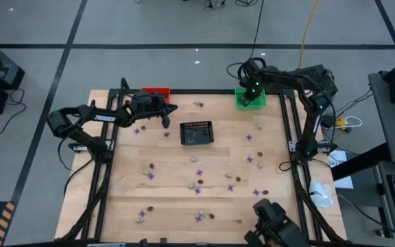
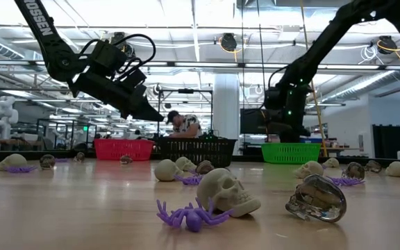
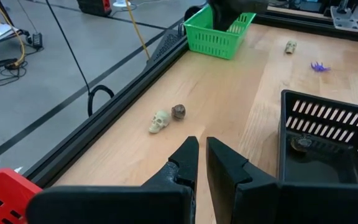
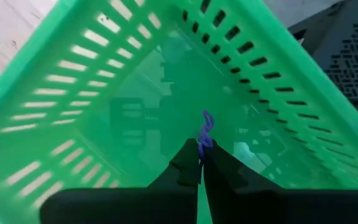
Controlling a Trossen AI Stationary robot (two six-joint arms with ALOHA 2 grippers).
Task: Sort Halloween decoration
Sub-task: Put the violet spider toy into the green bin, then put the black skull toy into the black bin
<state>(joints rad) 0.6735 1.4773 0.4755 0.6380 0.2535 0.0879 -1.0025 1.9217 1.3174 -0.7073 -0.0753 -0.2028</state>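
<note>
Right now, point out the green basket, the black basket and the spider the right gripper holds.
green basket (image 1: 250,98), high view, its floor
black basket (image 1: 196,133), high view, its centre
purple spider (image 4: 204,132), right wrist view, legs above fingertips

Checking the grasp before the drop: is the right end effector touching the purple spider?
Touching: right wrist view shows the right end effector pinching the purple spider.

2 dark arms (image 1: 91,116), white lettering, black cables.

Wooden table (image 1: 184,206), black rail frame round it. Red basket (image 1: 158,90) at far edge, left side. Green basket (image 1: 242,100) at far edge, right side. Black basket (image 1: 196,133) near table middle. Person (image 2: 183,123) in room beyond table, low view.
</note>
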